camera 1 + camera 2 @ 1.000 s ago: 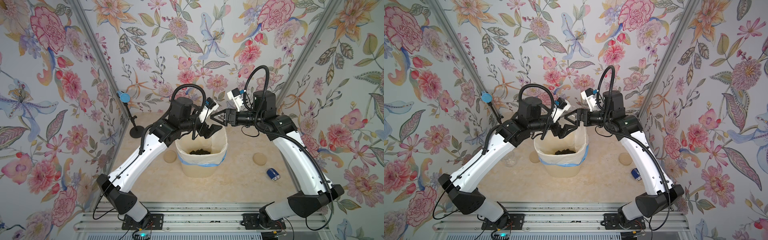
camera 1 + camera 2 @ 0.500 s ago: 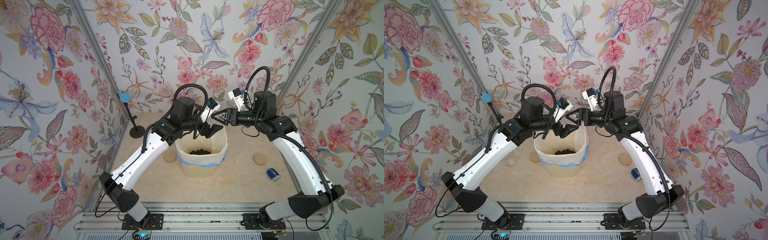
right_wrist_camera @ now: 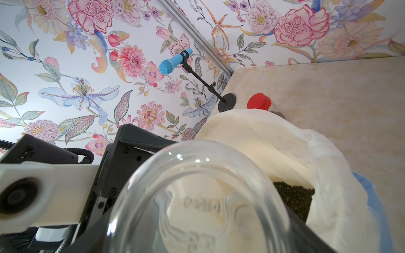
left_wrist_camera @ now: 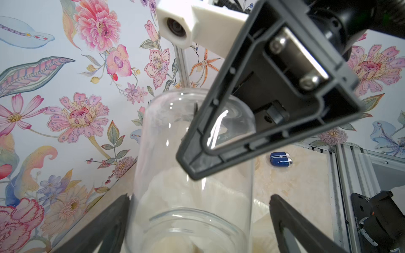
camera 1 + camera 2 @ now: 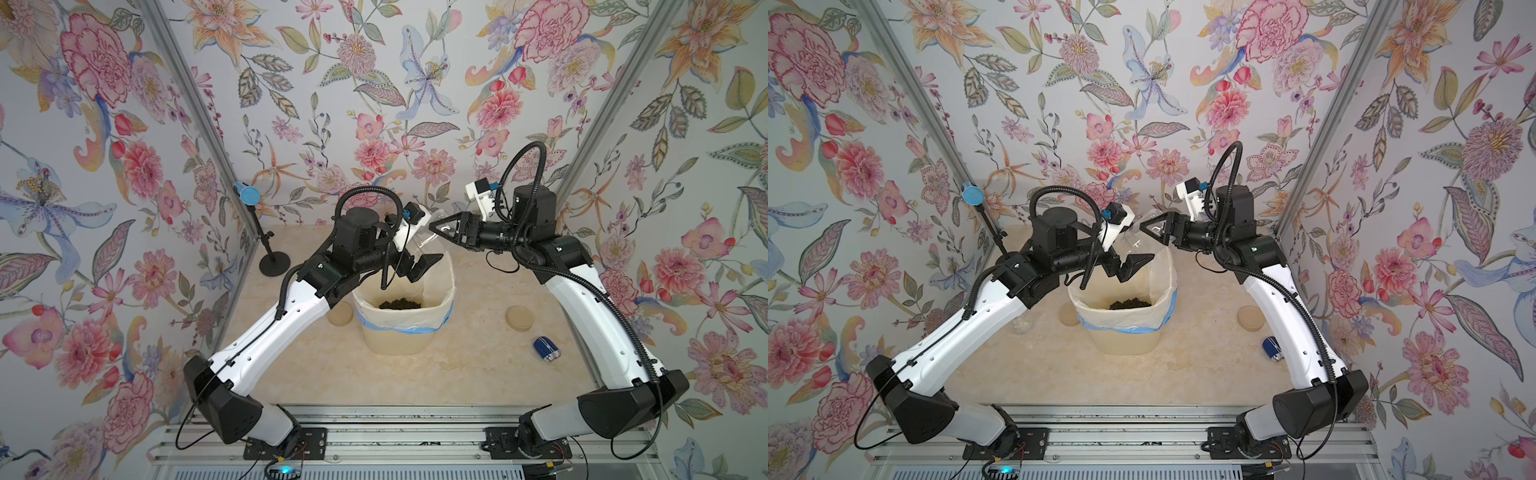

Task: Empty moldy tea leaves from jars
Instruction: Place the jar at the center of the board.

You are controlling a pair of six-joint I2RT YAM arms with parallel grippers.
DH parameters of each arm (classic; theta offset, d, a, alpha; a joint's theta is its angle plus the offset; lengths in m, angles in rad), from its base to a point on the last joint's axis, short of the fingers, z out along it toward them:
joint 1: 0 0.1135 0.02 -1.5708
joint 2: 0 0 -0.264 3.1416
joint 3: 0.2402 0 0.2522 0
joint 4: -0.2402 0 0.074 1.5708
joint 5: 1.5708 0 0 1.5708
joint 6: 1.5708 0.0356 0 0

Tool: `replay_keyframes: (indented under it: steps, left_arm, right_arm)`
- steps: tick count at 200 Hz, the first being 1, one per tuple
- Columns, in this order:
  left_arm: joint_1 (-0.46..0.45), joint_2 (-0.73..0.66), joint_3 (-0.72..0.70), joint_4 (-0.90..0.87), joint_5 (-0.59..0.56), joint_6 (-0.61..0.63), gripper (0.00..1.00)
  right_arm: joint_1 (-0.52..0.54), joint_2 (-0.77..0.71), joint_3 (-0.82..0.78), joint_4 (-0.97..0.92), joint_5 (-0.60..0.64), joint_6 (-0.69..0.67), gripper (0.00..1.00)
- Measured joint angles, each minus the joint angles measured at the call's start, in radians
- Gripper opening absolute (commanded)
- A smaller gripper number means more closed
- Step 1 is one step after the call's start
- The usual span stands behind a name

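One empty jar (image 4: 166, 153) — right gripper (image 5: 436, 228) clamps it.

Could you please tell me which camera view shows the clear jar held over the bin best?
The left wrist view: the jar is mid-frame, visibly empty from neck to base. The right wrist view shows only its blurred base up close. In both top views it is a faint see-through glint above the bin.

Bright, even, diffuse lighting throughout; faint soft shadows on pale marbled tabletop (image 5: 457, 374). Sharp focus in both top views, wide-angle bending toward edges. Close clear glass jar (image 4: 175, 208) blurred in 2 wrist views, white glare streaks on glass.
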Motion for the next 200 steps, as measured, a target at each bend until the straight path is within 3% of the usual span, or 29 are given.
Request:
replay_keyframes:
  steps: [40, 72, 101, 154, 200]
  left_arm:
    - [0.03, -0.23, -0.264, 0.253, -0.102, -0.24, 1.0]
    - [-0.006, -0.299, -0.351, 0.451, -0.212, -0.508, 1.0]
    - [-0.075, -0.241, -0.35, 0.556, -0.338, -0.728, 1.0]
    - [-0.23, -0.079, -0.282, 0.637, -0.578, -1.013, 1.0]
    - [-0.243, 0.118, -0.151, 0.767, -0.631, -1.199, 1.0]
  right_arm:
    - [-0.01, -0.002, -0.04, 0.093, 0.004, 0.066, 0.57]
    - [-0.018, -0.002, -0.071, 0.163, 0.011, 0.119, 0.57]
    - [-0.049, -0.01, -0.074, 0.197, 0.031, 0.143, 0.57]
    - [-0.148, -0.08, -0.167, 0.289, 0.078, 0.19, 0.58]
    - [-0.216, -0.105, -0.249, 0.384, 0.083, 0.261, 0.58]
